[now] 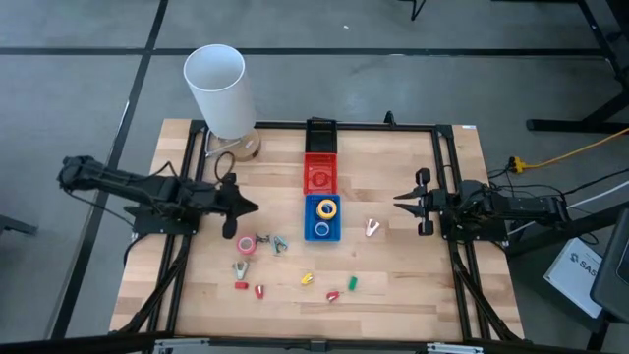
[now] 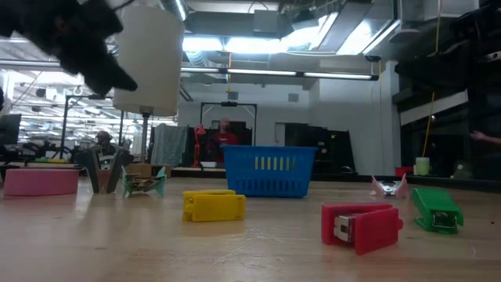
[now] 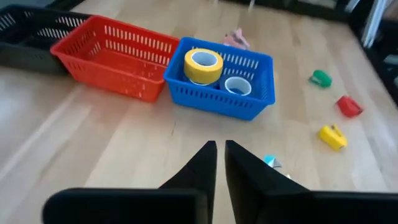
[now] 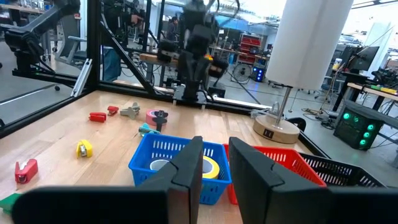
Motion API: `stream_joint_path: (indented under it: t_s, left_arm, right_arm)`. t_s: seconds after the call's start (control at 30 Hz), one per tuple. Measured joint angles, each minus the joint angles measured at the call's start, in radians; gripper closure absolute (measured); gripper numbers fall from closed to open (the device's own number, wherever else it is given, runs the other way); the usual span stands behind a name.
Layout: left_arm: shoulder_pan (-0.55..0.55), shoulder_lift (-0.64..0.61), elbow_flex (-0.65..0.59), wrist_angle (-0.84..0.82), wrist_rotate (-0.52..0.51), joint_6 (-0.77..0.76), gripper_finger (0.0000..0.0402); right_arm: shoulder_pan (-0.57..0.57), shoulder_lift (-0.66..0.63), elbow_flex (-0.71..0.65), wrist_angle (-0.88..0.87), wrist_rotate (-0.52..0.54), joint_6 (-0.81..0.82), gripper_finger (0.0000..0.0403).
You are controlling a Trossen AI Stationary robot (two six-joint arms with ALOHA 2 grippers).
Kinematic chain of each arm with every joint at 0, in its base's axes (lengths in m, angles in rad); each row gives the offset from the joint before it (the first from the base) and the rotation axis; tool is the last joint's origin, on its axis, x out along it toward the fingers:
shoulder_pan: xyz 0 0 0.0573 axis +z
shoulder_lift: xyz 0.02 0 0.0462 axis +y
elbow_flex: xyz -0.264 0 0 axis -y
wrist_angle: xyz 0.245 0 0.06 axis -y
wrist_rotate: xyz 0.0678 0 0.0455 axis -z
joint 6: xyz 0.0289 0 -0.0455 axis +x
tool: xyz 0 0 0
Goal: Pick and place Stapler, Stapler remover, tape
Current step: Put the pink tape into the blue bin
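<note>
A blue basket [image 1: 322, 218] in the middle of the table holds a yellow tape roll [image 3: 203, 65] and a blue tape roll [image 3: 237, 85]. A pink tape roll [image 1: 246, 245] lies flat on the wood near my left gripper [image 1: 254, 207], which hangs above the table, shut and empty. Silvery stapler removers [image 1: 241, 267] [image 1: 371, 228] and a teal one [image 1: 280, 243] lie loose. Small staplers lie nearer the front: red [image 1: 241, 285], yellow [image 1: 307, 279], green [image 1: 351, 283]. My right gripper [image 1: 397, 202] waits at the right, slightly open and empty.
A red basket [image 1: 320, 174] and a black basket [image 1: 320, 135] stand in a row behind the blue one. A white lamp [image 1: 218, 88] on a wooden foot stands at the far left corner. A black frame [image 1: 447, 177] borders the table.
</note>
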Motion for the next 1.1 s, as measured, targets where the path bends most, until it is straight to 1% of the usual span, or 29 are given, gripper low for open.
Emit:
stream_joint_path:
  t_s: [0.13,0.23,0.33,0.43,0.57,0.67,0.77,0.87,1.0,1.1]
  left_arm:
    - [-0.052,0.122,0.167,-0.139,-0.061,-0.032,0.0346]
    - [-0.065,0.192,0.276,-0.203,-0.074,-0.060,0.0330]
    - [-0.088,0.263,0.353,-0.247,-0.069,-0.061,0.0320]
    - [-0.144,0.335,0.403,-0.248,-0.066,-0.072,0.0318]
    - [-0.253,0.426,0.446,-0.249,-0.059,-0.083,0.0322]
    - [-0.317,0.488,0.462,-0.248,-0.060,-0.178,0.0324]
    - [-0.365,0.546,0.465,-0.248,-0.057,-0.294,0.0324]
    - [-0.406,0.600,0.465,-0.248,-0.032,-0.387,0.0324]
    - [-0.449,0.658,0.466,-0.259,0.018,-0.458,0.0325]
    - [-0.474,0.693,0.466,-0.273,0.029,-0.511,0.0325]
  right_arm:
    - [0.000,0.000,0.000,0.000,0.000,0.000,0.0322]
    - [0.000,0.000,0.000,0.000,0.000,0.000,0.0322]
    - [0.000,0.000,0.000,0.000,0.000,0.000,0.0322]
    - [0.000,0.000,0.000,0.000,0.000,0.000,0.0322]
    - [0.000,0.000,0.000,0.000,0.000,0.000,0.0322]
    - [0.000,0.000,0.000,0.000,0.000,0.000,0.0322]
    - [0.000,0.000,0.000,0.000,0.000,0.000,0.0322]
    - [0.000,0.000,0.000,0.000,0.000,0.000,0.0322]
    - [0.000,0.000,0.000,0.000,0.000,0.000,0.0322]
    - [0.000,0.000,0.000,0.000,0.000,0.000,0.0322]
